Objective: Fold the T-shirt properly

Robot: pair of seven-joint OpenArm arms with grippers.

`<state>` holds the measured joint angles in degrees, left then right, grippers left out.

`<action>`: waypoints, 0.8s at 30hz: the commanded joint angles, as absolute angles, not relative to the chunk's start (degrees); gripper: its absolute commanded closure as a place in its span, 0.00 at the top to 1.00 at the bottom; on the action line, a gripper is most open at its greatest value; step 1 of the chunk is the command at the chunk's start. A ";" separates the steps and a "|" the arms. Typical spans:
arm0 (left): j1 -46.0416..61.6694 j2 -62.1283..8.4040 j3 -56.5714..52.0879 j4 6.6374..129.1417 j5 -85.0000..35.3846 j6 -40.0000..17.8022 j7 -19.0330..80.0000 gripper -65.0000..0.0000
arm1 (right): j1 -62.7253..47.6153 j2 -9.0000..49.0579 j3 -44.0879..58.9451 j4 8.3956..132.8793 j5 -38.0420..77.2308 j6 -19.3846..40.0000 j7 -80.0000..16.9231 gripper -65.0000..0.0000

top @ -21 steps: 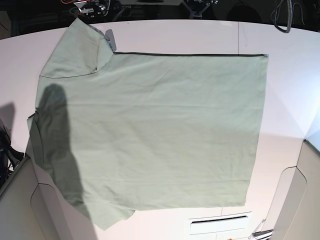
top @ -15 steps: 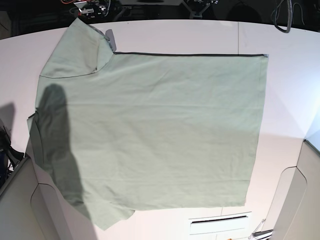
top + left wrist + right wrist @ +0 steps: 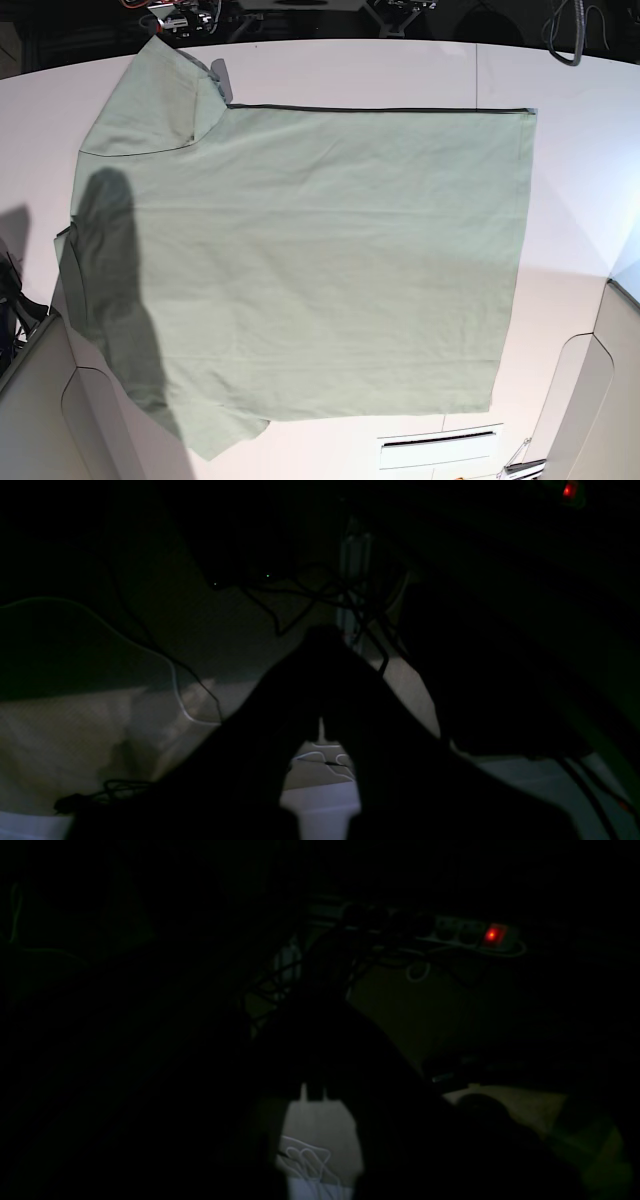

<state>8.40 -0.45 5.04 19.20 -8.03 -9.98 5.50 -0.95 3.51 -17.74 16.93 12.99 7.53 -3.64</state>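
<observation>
T-shirt [image 3: 310,260] lies spread flat on white table [image 3: 580,150]

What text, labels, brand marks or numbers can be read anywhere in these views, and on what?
None is readable.
T-shirt: plain fabric, no print or visible tag.
Table: no markings.
Power strip in the right wrist view: only a lit red switch shows, and any lettering is lost in the dark.
Left wrist view: too dark for any text.

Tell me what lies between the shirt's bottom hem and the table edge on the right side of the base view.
Nothing: the base view shows bare white tabletop beside the hem of the flat, pale sage-green short-sleeved T-shirt.
</observation>
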 commanded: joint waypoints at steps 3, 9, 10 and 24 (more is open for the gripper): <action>8.62 -0.16 5.17 19.51 -8.08 -10.57 4.93 0.00 | -0.69 3.68 -17.61 17.32 12.84 7.92 -3.07 0.00; 8.62 -0.16 5.17 19.51 -8.08 -10.57 4.93 0.00 | -0.69 3.70 -17.61 17.32 12.84 7.92 -3.07 0.00; 8.62 -0.16 5.17 19.51 -8.08 -10.57 4.93 0.00 | -0.69 3.90 -17.61 17.32 12.84 7.92 -3.07 0.00; 20.21 -8.34 5.17 32.27 -13.19 -15.90 3.66 0.00 | -13.50 15.46 -17.58 32.01 12.88 7.92 -3.07 0.00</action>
